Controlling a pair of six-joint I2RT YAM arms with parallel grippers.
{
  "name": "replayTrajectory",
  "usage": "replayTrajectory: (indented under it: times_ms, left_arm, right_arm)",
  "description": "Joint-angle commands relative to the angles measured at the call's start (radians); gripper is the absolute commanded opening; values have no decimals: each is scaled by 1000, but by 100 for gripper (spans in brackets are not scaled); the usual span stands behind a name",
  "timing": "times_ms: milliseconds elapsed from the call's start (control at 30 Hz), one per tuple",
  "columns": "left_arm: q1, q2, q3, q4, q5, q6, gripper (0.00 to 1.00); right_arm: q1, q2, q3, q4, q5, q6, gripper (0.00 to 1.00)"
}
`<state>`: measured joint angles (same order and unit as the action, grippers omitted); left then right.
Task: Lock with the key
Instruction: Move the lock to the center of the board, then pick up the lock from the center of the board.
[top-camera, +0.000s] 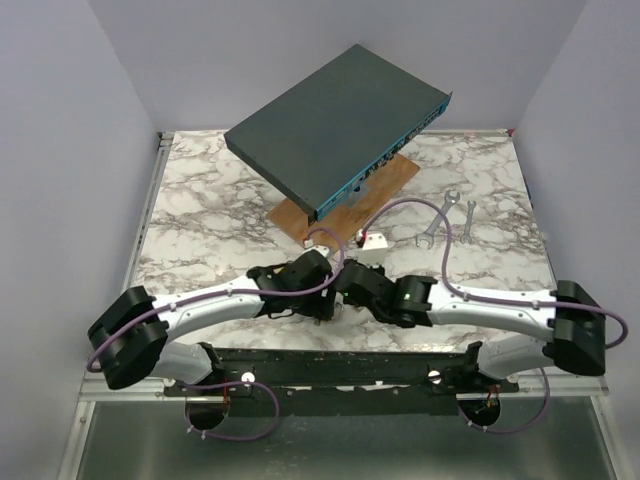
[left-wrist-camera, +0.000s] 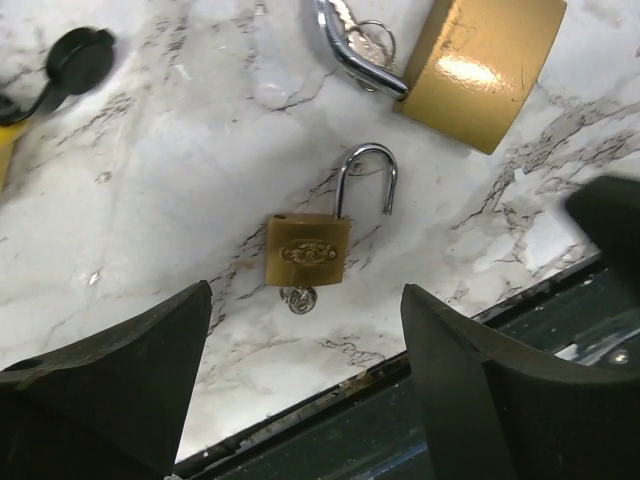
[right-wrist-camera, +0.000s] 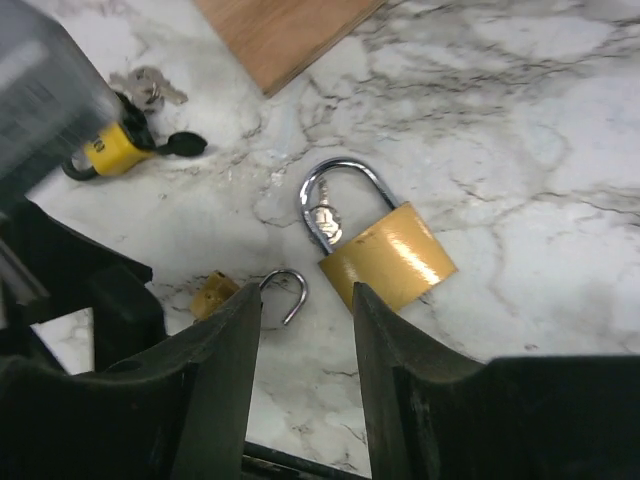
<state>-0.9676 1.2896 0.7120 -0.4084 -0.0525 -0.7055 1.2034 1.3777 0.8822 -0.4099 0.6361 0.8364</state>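
1 small padlock (left-wrist-camera: 307, 252), shackle (left-wrist-camera: 367, 178) far-side

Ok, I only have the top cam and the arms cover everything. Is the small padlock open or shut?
Observer: Open. In the left wrist view the small padlock lies flat on the table, and the free end of its shackle is out of the body.
Operator: Key in it?
Observer: Yes, a key sticks out of its bottom.
Operator: Is either arm gripping anything?
Observer: No. The left gripper and the right gripper both stand open with nothing between the fingers.
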Motion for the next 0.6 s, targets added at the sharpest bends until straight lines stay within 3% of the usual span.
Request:
replayTrajectory:
  times_ms: [0,200,567]
  left_arm:
    - [-79,110,88,-48,-109,92,76]
    - [-120,204,128,-55,-148,113,76]
    - [-124,256,111,-16,-162,146,69]
  right_arm:
    - [-14,-140,-16,-170,145,109,46]
    - [-42,-299,-99,-160,99,152,50]
    - [-66,-336,-247,81,-160,138,50]
